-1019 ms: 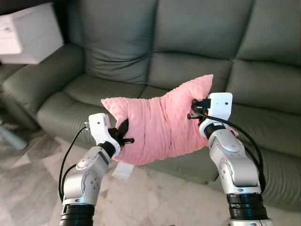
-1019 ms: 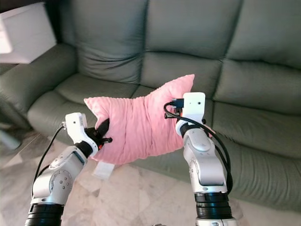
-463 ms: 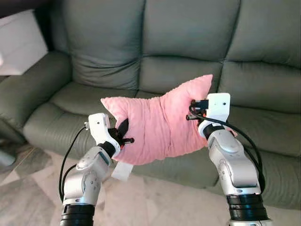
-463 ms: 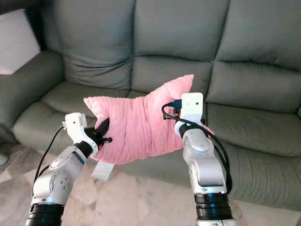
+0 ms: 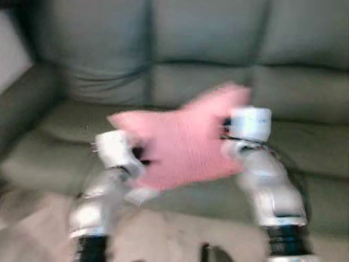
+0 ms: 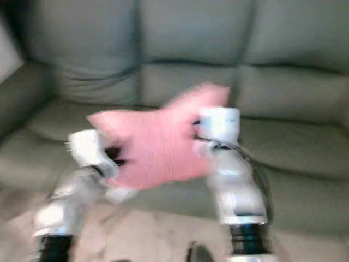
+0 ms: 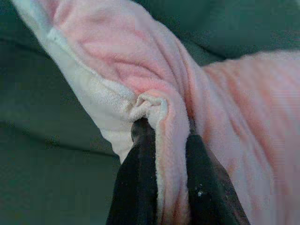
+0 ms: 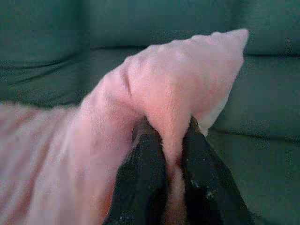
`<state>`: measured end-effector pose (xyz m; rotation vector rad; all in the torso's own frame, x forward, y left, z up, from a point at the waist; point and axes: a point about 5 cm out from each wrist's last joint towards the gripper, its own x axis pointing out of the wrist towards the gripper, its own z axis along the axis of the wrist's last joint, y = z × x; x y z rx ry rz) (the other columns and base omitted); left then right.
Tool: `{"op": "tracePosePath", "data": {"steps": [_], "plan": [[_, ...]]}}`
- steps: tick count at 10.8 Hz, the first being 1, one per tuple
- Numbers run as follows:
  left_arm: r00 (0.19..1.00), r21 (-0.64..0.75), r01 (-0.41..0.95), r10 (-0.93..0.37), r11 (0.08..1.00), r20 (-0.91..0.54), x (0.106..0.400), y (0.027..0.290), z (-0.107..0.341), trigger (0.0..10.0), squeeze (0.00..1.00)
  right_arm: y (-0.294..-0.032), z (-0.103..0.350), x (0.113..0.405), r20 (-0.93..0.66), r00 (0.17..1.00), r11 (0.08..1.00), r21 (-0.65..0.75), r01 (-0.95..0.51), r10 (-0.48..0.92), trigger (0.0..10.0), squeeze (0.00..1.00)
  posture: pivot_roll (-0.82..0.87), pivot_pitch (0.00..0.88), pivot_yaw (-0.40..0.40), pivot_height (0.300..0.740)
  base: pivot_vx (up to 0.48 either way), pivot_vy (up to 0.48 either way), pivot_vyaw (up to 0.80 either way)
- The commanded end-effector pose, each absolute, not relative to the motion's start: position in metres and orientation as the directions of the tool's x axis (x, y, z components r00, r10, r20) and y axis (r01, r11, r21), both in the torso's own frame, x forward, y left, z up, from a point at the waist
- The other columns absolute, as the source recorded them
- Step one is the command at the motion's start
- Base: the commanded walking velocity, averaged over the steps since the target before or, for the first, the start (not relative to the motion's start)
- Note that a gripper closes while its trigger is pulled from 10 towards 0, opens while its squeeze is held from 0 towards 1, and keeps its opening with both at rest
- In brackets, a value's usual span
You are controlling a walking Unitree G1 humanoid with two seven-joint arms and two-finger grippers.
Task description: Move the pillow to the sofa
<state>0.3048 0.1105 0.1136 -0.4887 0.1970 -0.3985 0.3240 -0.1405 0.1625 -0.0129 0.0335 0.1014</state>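
A pink plush pillow (image 5: pixel 185 139) hangs in the air between my two arms, in front of the dark green sofa (image 5: pixel 191 49). My left gripper (image 7: pixel 164 129) is shut on the pillow's left edge, pinching a fold of pink and white fabric between its black fingers (image 7: pixel 138 164). My right gripper (image 8: pixel 168 126) is shut on the pillow's right corner, which sticks up past its fingers (image 8: pixel 197 159). The head views are blurred by motion. The pillow hangs over the front edge of the sofa's seat cushions (image 5: pixel 82 120).
The sofa's back cushions (image 6: pixel 180 38) and seats span the whole width ahead. Its left armrest (image 5: pixel 22 103) rises at the left. Pale tiled floor (image 5: pixel 180 234) lies below my arms. A pale shape (image 5: pixel 11 49) shows at the far left edge.
The whole picture has shifted and blurred, so the camera is moving; the sofa looks closer and more centred. Both grippers still hold the pillow the same way.
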Motion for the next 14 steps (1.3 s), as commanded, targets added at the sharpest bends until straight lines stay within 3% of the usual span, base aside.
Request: {"op": "tracePosePath", "data": {"steps": [1,3,10,14], "plan": [[0.908,-0.48,0.327,-0.412,0.814,-0.078,0.3043,0.1171,0.1167,10.0,0.0,-0.1236,0.1674,0.3227,-0.012,0.988,0.988,0.002,-0.157,0.157,10.0,0.0,-0.18,0.11,0.033,0.74,0.0,0.0,-0.77],[0.905,-0.474,0.336,-0.419,0.814,-0.078,0.3044,0.1167,0.1169,10.0,0.0,-0.1232,0.1675,0.3224,-0.005,0.987,0.987,0.009,-0.158,0.158,10.0,0.0,-0.18,0.111,0.034,0.74,0.0,0.0,-0.6],[0.924,-0.434,0.307,-0.375,0.847,-0.077,0.3067,0.1227,0.117,10.0,0.0,-0.1209,0.1683,0.3221,0.006,0.985,0.985,0.01,-0.174,0.174,10.0,0.0,-0.18,0.105,0.039,0.74,0.0,0.0,0.0],[0.921,-0.437,0.319,-0.384,0.841,-0.068,0.3047,0.1224,0.1162,10.0,0.0,-0.1195,0.166,0.3204,-0.001,0.983,0.983,0.01,-0.184,0.184,10.0,0.0,-0.18,0.105,0.039,0.74,0.398,0.135,0.0]]}}
